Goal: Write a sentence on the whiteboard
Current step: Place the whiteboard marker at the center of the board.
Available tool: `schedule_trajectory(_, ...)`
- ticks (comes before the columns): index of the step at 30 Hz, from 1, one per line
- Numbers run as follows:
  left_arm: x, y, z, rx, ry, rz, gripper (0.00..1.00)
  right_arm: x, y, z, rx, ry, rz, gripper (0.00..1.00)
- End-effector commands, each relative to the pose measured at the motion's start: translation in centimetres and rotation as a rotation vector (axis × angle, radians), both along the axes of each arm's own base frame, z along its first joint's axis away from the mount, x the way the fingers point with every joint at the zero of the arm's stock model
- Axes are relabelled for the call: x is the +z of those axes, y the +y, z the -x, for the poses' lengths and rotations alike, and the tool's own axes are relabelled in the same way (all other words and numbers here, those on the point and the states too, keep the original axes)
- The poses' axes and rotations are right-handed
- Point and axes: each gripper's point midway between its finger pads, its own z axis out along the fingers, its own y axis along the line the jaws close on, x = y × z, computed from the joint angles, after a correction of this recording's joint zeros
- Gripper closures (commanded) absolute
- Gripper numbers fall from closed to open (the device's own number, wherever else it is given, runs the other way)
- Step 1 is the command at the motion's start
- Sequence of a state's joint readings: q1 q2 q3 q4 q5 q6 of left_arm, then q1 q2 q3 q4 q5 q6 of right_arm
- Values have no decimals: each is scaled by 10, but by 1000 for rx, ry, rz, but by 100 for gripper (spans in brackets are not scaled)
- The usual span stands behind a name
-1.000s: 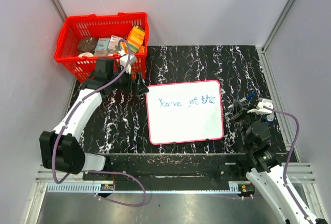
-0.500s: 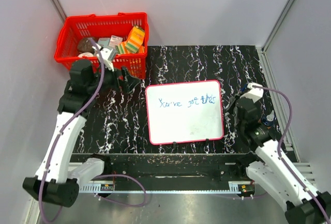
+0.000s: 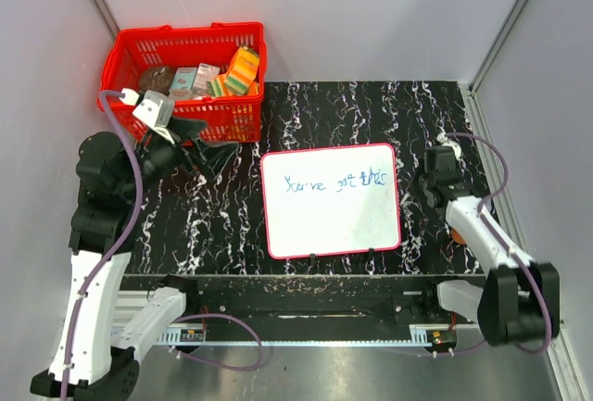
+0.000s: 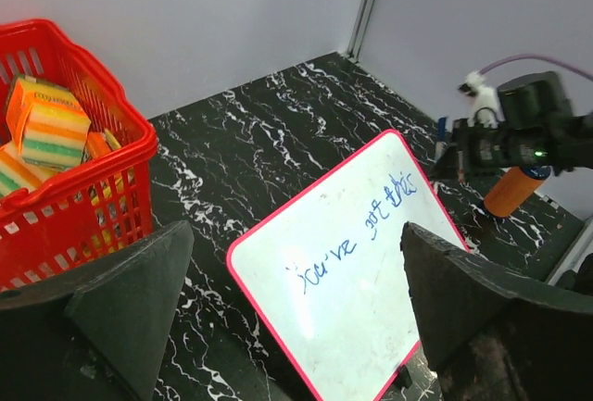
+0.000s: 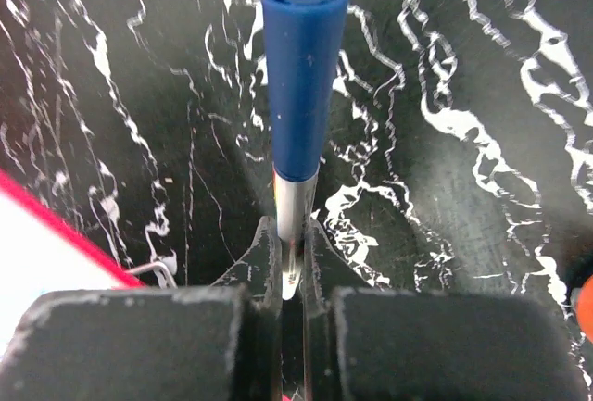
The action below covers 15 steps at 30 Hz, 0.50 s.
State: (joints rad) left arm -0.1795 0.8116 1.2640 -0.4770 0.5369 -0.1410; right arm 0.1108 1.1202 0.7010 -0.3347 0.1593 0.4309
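Desk (image 3: 306, 109) of black marble, with whiteboard (image 3: 331, 225) flat at frame centre, long side running left to right. Red basket (image 3: 190, 29) at upper left, close to the board. Left claw (image 3: 211, 142) spread wide and empty, between basket and board's left edge. Right claw (image 5: 289, 230) just off the board's right edge, the nearer of the two, clenched on a blue-capped marker (image 5: 301, 77). Orange cylinder (image 3: 456, 232) beside that arm. Sentence (image 3: 338, 181) in blue across the board's upper half. Looks finished, with nothing in the way.

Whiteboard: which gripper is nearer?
Right. The right gripper, holding a marker, is just off the whiteboard's right edge; the left gripper hangs farther off, by the red basket.
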Motion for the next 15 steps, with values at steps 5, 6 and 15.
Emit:
schedule_trajectory(5,30,-8,25,-72,-39,70,1,-22,13,-25,155,136,-62,100)
schedule_trajectory(6,29,-8,24,-72,-32,72,1,-29,10,-26,149,160,-59,100)
schedule_trajectory(15,13,-10,22,-77,4,70,1,-27,0,-45,157,161,-42,57)
